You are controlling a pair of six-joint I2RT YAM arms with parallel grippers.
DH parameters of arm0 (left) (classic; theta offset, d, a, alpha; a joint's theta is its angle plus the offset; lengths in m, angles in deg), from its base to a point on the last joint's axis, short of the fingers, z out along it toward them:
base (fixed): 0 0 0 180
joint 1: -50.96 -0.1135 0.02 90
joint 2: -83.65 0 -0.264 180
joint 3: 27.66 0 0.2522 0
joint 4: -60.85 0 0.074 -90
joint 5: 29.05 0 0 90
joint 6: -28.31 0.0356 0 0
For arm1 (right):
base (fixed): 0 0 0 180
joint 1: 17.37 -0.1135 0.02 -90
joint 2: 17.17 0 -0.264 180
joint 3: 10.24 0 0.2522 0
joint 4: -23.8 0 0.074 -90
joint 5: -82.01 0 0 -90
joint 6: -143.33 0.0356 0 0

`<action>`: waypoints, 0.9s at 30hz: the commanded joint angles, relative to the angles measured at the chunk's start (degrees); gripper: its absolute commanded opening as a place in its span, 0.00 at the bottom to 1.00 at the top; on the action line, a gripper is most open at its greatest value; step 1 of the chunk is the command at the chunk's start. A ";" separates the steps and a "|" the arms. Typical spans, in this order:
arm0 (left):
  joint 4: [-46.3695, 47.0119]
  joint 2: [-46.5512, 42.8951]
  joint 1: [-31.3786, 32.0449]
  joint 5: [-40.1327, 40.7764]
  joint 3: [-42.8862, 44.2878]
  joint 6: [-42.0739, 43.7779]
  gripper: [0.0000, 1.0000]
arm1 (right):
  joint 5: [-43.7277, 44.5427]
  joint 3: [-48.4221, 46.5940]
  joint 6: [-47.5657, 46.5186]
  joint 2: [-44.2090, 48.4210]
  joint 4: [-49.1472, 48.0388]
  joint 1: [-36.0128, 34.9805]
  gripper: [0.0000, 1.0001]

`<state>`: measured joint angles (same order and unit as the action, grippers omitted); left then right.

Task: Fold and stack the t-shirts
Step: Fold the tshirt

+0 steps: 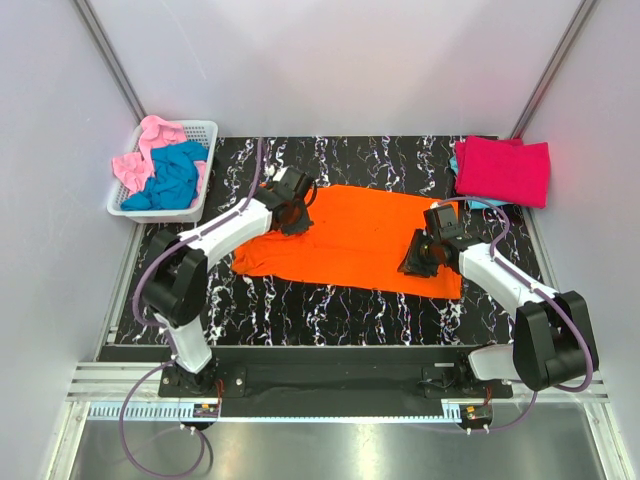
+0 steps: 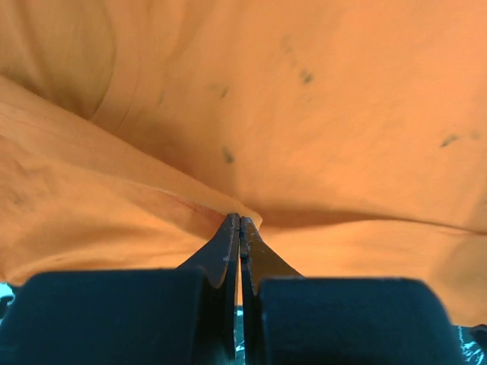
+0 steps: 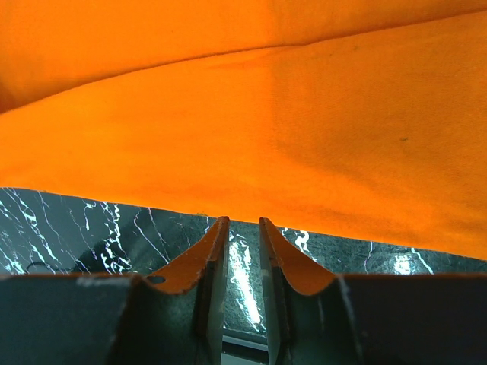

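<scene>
Pinching the orange shirt [image 1: 350, 240] at mid-table, my left gripper [image 2: 240, 220] is squeezing shut on cloth. My right gripper [image 3: 240, 220] is hanging a little spread, holding nothing. I am counting one red shirt [image 1: 503, 172] folded at two o'clock. A pink shirt [image 1: 150, 140] and a blue shirt [image 1: 175, 180] are sitting in the basket [image 1: 118, 208] at ten o'clock, not yet folded.

Seen from above, the left gripper [image 1: 294, 216] covers the far left corner of the orange t-shirt [image 1: 350, 240]. The right gripper [image 1: 419, 258] covers a bit near its right edge, and its dark fingertips show there. Right of the orange t-shirt, a blue t-shirt [image 1: 485, 204] only peeks out from under the crimson t-shirt [image 1: 505, 170]. Up close, the orange cloth runs off the top and sides, and its little dark spots [image 2: 227, 155] are too blurry to tell.
</scene>
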<state>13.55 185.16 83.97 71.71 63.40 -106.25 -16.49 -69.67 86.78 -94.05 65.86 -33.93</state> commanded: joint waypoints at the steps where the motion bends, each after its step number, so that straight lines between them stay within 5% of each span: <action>1: 0.84 4.46 0.21 0.92 5.49 3.15 0.00 | 0.49 -0.30 -0.23 1.03 -1.22 -0.41 0.29; 8: 0.84 15.36 0.12 0.84 13.92 6.50 0.02 | 0.49 -1.00 -0.93 -0.72 -1.22 -0.41 0.29; 13: 1.63 15.91 0.21 4.78 12.97 6.85 0.28 | -0.03 -2.14 -1.63 -2.57 -1.14 -0.41 0.29; 21: 16.21 2.57 1.00 9.97 -3.72 14.31 0.33 | 0.67 -1.53 -1.90 -5.38 -1.75 -0.41 0.30; 27: 16.57 -3.51 1.26 12.09 -11.81 13.18 0.34 | 3.74 -2.58 -1.72 -7.23 -1.75 -0.41 0.32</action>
<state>25.73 185.77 84.91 80.34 53.91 -93.81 -15.52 -69.76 85.93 -100.19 65.60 -33.93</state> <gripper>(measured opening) 0.331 0.320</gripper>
